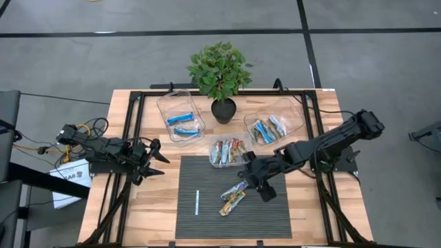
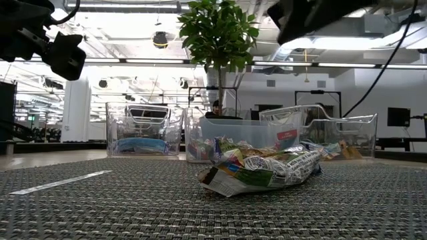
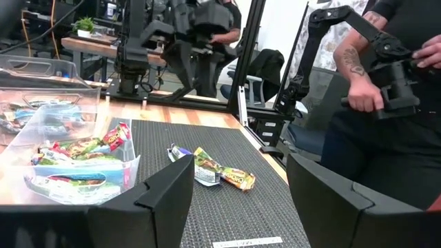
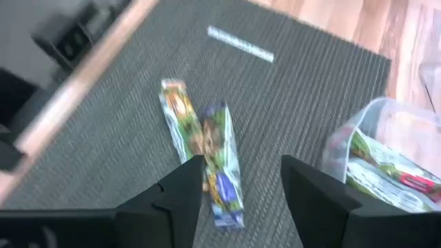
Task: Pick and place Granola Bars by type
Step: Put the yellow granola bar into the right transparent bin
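High view shows you the light wooden table point(image 1: 324, 207) with its dark ribbed mat point(image 1: 207, 179) at the middle of the near edge, the sorting ground. Toward the far edge stand three clear plastic tubs, one per type: the left tub point(image 1: 180, 114) holds two blue bars, the right tub point(image 1: 274, 122) about four blue-and-silver ones, and the small middle tub point(image 1: 229, 150) roughly four red-orange bars. A potted green plant point(image 1: 220, 72) sits between them. Two multicoloured Granola Bars point(image 1: 234, 196) lie touching on the mat, unsorted, with one thin white stick point(image 1: 196, 202) apart. Your right gripper point(image 1: 256, 180) hovers just beside them, fingers spread and empty, presumably lined up to grab. Your left gripper point(image 1: 155, 160) waits spread and empty near the left edge.
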